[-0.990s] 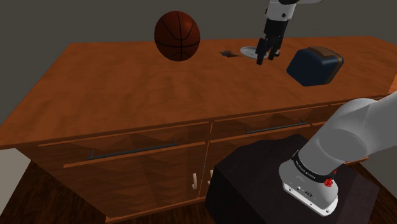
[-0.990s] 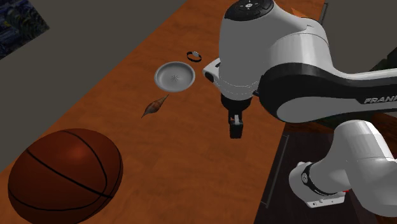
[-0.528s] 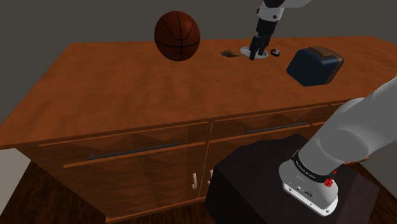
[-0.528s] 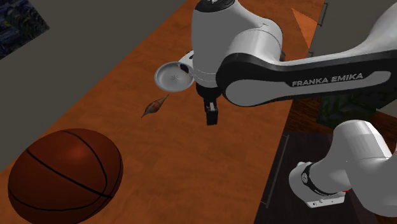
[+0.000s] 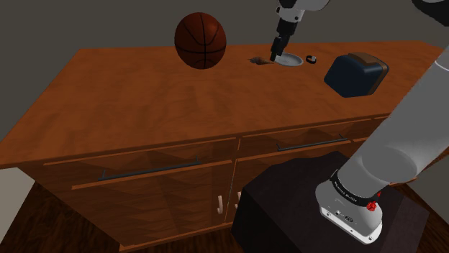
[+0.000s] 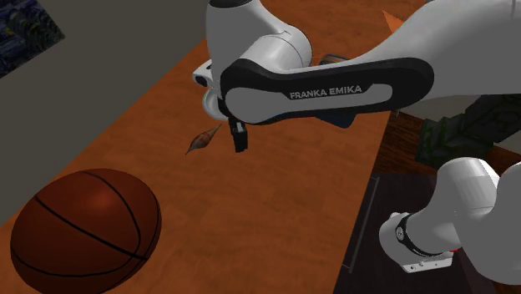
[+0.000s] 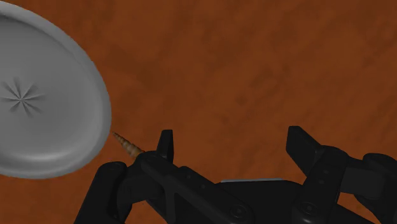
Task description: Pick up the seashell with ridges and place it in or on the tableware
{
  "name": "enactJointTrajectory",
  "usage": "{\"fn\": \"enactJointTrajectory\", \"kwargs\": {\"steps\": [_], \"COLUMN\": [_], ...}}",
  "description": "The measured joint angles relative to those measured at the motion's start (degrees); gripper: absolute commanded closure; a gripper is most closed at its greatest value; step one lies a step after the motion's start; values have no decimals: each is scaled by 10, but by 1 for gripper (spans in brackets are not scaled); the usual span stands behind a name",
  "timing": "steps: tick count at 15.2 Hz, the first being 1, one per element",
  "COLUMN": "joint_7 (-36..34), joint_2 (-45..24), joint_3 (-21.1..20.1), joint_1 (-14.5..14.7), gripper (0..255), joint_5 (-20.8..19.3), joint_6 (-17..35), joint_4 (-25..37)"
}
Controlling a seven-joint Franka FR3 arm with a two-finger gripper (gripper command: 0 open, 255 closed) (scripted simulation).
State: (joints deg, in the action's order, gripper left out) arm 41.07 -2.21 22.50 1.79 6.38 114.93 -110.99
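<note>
The seashell is a small brown ridged spiral lying on the wooden tabletop, just off the grey plate's rim toward the shoulder view's left. In the second exterior view the seashell lies a short way left of my gripper. My gripper hangs over the plate's near-left edge, a little above the surface. In the wrist view the gripper is open with bare wood between its fingers. The seashell's pointed tip pokes out beside one finger, between it and the plate.
A basketball stands at the back of the tabletop, left of the seashell in the shoulder view. A dark blue boxy object sits to the right of the plate, with a small dark ring between them. Drawers run below the front edge.
The arm has swung toward the shoulder view's left and farther back, from beside the plate's right to over its left edge near the seashell. The fingers stayed open.
</note>
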Motion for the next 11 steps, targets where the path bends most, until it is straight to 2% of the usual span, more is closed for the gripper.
{"fn": "enactJointTrajectory", "kwargs": {"steps": [6,8,11], "joint_7": [114,142,155], "joint_2": [-129,-181,-202], "joint_3": [-4,-12,-18], "joint_1": [-30,-45,-50], "gripper": [0,0,0], "joint_5": [80,106,117], "joint_6": [-2,-17,-7], "joint_4": [141,211,224]}}
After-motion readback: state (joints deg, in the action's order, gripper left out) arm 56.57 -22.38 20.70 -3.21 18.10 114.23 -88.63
